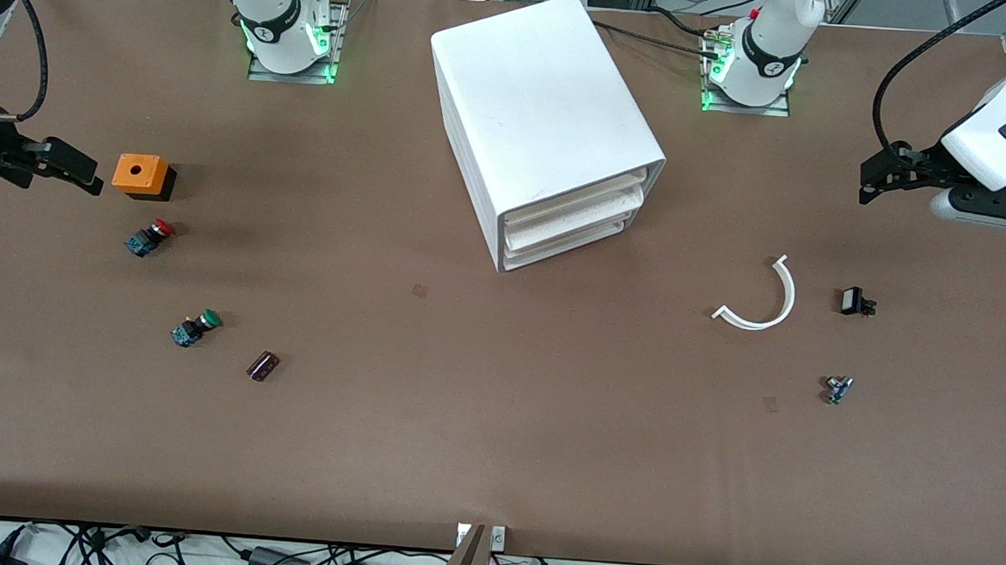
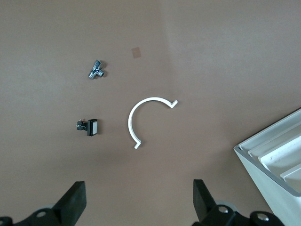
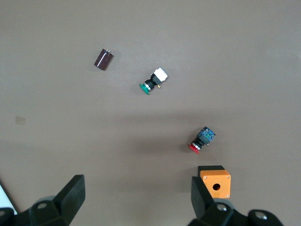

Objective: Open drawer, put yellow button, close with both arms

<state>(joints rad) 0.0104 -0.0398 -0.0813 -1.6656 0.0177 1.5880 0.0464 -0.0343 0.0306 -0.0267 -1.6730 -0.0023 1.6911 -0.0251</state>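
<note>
The right gripper (image 3: pixel 136 200) is held with its fingers spread wide and nothing between them, over the right arm's end of the table. Just under one fingertip an orange box (image 3: pixel 216 182) with a hole in its top is seen. A red button (image 3: pixel 201 140) lies close by it, and a green button (image 3: pixel 153 81) farther out from the gripper.

The left gripper (image 2: pixel 138 200) is likewise spread and empty, over the left arm's end. A white curved strip (image 2: pixel 132 114) lies below it, and the cabinet (image 2: pixel 275 157) off to one side.

No yellow-capped button can be made out, so the box (the only yellowish thing) is most likely the yellow button meant, and the red button could be picked by mistake.

The drawer (image 1: pixel 569 205), the uppermost of three, is pushed in and well apart from both grippers. It looks shallow, white and smooth, with no handle visible, so a finger could slip off its edge or catch the drawer beneath.
</note>
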